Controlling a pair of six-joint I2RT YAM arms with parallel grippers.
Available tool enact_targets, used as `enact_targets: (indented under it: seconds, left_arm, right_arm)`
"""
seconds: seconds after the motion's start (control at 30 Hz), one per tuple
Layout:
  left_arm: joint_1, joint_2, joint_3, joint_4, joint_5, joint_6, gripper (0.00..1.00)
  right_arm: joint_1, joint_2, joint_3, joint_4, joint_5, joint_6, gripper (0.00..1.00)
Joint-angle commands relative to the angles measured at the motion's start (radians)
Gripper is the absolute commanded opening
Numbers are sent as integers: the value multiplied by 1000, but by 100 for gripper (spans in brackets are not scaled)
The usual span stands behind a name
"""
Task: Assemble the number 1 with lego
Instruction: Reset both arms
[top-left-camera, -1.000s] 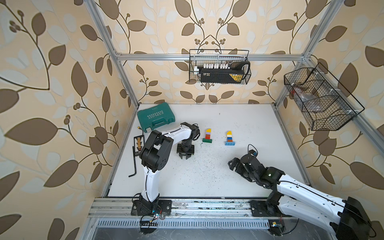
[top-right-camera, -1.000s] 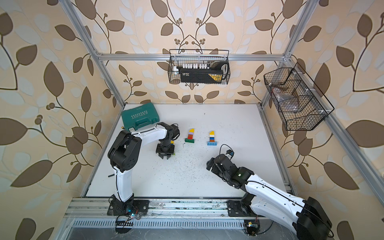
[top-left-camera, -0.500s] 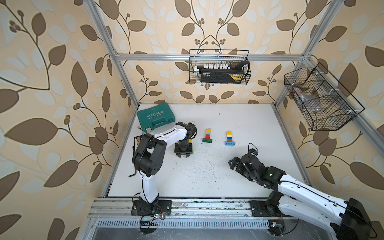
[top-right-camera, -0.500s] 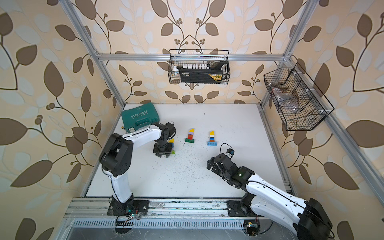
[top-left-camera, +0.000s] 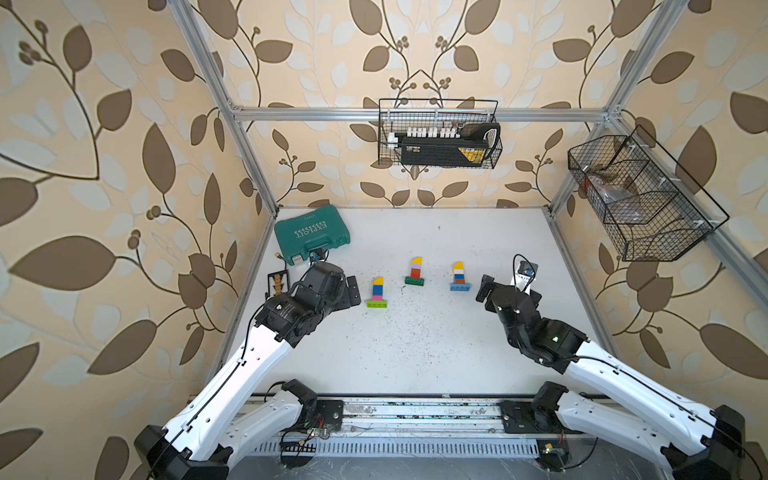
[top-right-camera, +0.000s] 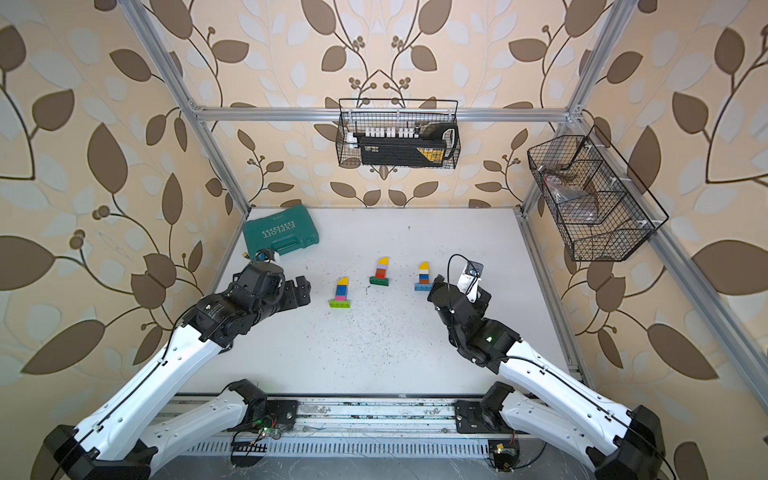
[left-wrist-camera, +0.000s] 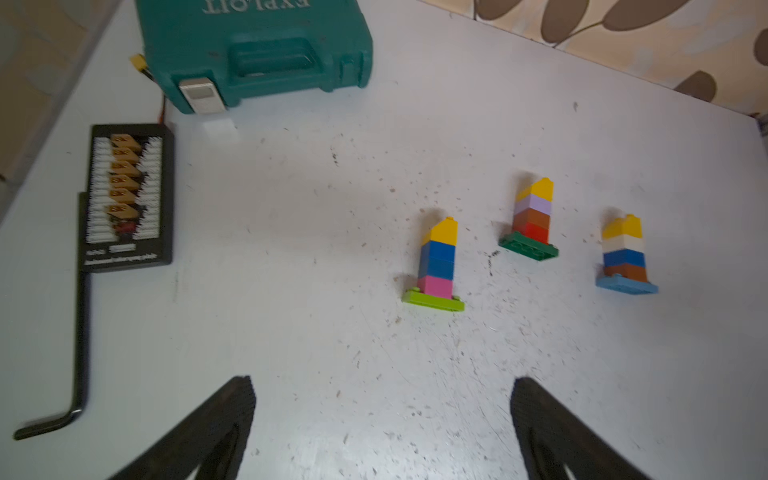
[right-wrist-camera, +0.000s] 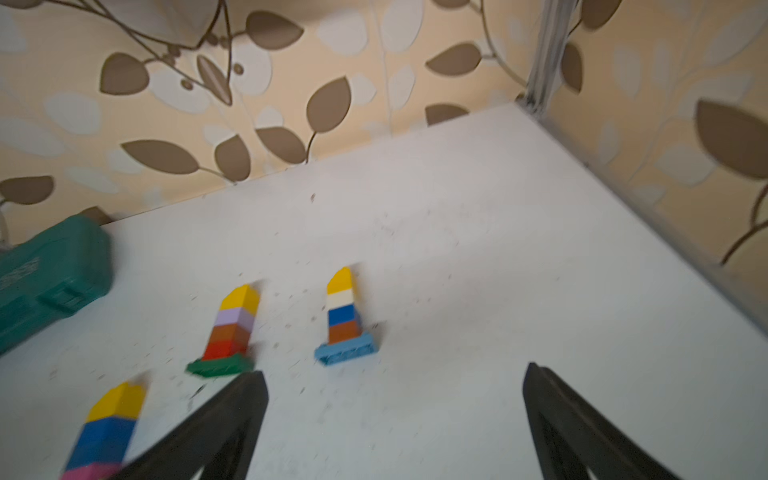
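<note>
Three lego stacks stand upright on the white table (top-left-camera: 415, 353), each topped with a yellow sloped brick. The left stack (top-left-camera: 377, 293) has a lime base, the middle stack (top-left-camera: 415, 272) a dark green base, the right stack (top-left-camera: 459, 277) a light blue base. All three also show in the left wrist view: lime-based stack (left-wrist-camera: 436, 266), green-based stack (left-wrist-camera: 532, 218), blue-based stack (left-wrist-camera: 625, 255). My left gripper (top-left-camera: 351, 296) (left-wrist-camera: 384, 386) hangs open and empty just left of the lime-based stack. My right gripper (top-left-camera: 505, 289) (right-wrist-camera: 397, 374) is open and empty, right of the blue-based stack (right-wrist-camera: 343, 320).
A teal tool case (top-left-camera: 311, 235) lies at the back left corner. A black connector board (left-wrist-camera: 124, 195) and a hex key (left-wrist-camera: 81, 332) lie along the left edge. Wire baskets hang on the back wall (top-left-camera: 438, 133) and right wall (top-left-camera: 640, 199). Metal frame posts border the table.
The left gripper opened, let go of the lime-based stack and drew back to the left, leaving it standing. The right gripper rose and moved toward the back, still open.
</note>
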Motion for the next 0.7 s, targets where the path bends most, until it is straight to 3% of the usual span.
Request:
enact_targets:
  seconds: [0.0,0.13,0.3,0.43,0.6,0.67]
  left_arm:
    - [4,43,-33,82,-299,67,99]
    - [26,82,-108,210,-515,118,99]
    - [174,80,-257,520,-373,245,99]
    - [275,125,-327,681,-312,339,99]
    - [444,189,-380,814,-214,357,99]
    - [464,223,-386,867,-192,369,99]
  right_arm:
    - [-29,63,-110,342,326,-311,99]
    - [-152,97,-183,378,262,-288,99]
    - [-248,-74,-385,670,84,-544,99]
    - [-336,-147,-432,664,-58,-538,99]
    - [-410,9,-426,768,-62,-502,99]
    - [-430,115,-416,857,-57,-504,100]
